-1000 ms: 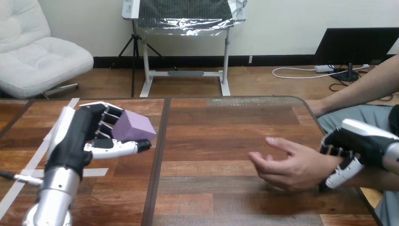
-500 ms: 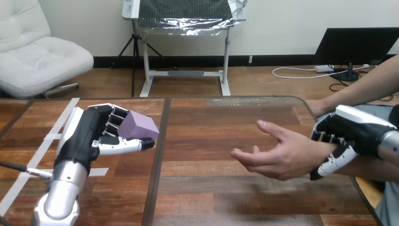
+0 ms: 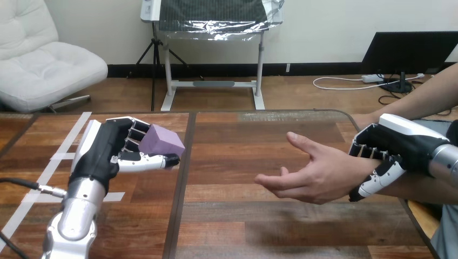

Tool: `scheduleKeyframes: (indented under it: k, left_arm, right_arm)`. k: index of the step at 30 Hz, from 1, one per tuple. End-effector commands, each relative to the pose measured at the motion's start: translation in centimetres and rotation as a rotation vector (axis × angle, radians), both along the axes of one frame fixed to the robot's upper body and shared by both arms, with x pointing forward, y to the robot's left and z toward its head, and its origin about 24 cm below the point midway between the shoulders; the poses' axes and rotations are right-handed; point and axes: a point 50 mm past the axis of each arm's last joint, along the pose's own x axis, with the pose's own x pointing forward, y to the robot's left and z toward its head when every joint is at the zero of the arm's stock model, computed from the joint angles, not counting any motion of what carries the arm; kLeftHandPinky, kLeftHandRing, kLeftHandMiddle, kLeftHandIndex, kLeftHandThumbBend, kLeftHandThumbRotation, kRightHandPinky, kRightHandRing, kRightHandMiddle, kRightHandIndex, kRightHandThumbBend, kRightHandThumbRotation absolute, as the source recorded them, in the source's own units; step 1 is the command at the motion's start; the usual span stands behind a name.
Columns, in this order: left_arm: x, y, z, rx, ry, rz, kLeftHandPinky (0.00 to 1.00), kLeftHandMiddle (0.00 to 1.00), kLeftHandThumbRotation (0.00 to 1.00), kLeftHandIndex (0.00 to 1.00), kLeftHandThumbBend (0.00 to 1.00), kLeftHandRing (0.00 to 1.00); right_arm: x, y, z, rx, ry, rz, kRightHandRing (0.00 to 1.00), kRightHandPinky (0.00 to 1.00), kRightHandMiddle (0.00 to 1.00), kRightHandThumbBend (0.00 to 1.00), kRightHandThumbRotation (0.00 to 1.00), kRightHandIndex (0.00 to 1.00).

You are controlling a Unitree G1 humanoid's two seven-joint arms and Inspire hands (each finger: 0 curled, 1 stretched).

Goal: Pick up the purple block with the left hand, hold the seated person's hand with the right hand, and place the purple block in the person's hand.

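Observation:
My left hand (image 3: 108,151) is raised over the left part of the wooden table (image 3: 270,140), its fingers and thumb curled round the purple block (image 3: 162,143). The block sits tilted in that grasp, clear of the tabletop. At the right, the person's hand (image 3: 313,172) hovers thumb up above the table, fingers spread toward the left. My right hand (image 3: 386,151) is wrapped round the person's wrist from the far side, its fingers curled over the top and its thumb underneath.
Strips of white tape (image 3: 59,156) cross the table's left part. A dark seam (image 3: 181,178) runs front to back between the two boards. The person's forearm (image 3: 426,189) lies along the right edge.
My left hand has carried the purple block a little right. My right hand has lifted the person's hand off the table and drawn it leftward, thumb still up.

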Motion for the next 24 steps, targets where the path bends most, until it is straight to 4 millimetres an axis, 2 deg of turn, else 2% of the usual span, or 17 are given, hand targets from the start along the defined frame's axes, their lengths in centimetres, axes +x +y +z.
scheduleKeyframes:
  k: [1,14,24]
  left_arm:
    - [2.1,-1.0,2.9,0.0,-0.107,-0.027,0.38,0.47,0.0,0.48,0.64,0.45]
    - [3.1,-1.7,3.1,-0.022,-0.115,-0.037,0.39,0.48,0.0,0.49,0.64,0.46]
    - [3.7,-2.8,3.3,-0.037,-0.113,-0.042,0.39,0.48,0.0,0.48,0.64,0.46]
  right_arm:
    - [0.4,0.8,0.5,0.055,-0.03,0.012,0.39,0.31,0.46,0.89,0.01,0.49]
    - [0.4,1.2,0.7,0.088,-0.049,0.027,0.39,0.32,0.45,0.9,0.02,0.48]
    - [0.5,1.4,0.7,0.085,-0.052,0.033,0.44,0.36,0.49,0.91,0.03,0.48]
